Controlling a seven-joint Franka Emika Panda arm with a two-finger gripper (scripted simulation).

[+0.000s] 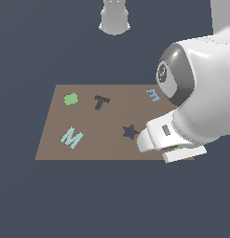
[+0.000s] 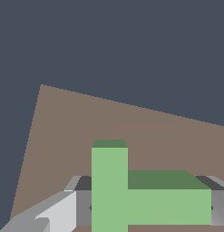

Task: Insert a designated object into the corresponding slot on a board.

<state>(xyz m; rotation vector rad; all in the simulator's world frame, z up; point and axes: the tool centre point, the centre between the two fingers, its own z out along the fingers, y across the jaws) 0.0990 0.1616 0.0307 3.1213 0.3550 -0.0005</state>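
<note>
Gripper (image 2: pixel 149 208) fingers (image 2: pixel 63 213) stand on either side of the green T block (image 2: pixel 131 199) in the wrist view, grey pads at its crossbar's outer side and its stem's free end, so it looks closed on the block (whether the pads actually press the green surface I cannot tell for certain). In that close view the block fills the lower part of the picture, with bare brown board (image 2: pixel 86 131) behind it and dark floor beyond the board's edge.

From the exterior view, the arm's white bulk hangs over the board's (image 1: pixel 88 148) corner on the exterior view's right, nearest the camera. It hides almost all of the block; only a sliver of green (image 1: pixel 176 148) shows under the white hand.

Other things lie on the board. The dark T-shaped slot (image 1: pixel 101 102) sits toward the far edge, well apart from the gripper. Just beside it, on the exterior view's left, is a green rounded blob (image 1: pixel 71 99). A pale teal M (image 1: pixel 71 137) lies near the front left. The dark star-shaped cutout (image 1: pixel 130 132) lies between the slot and the gripper, close to the white hand. A small blue shape (image 1: pixel 153 95) sits near the far right corner, partly beside the arm's grey joint.
</note>
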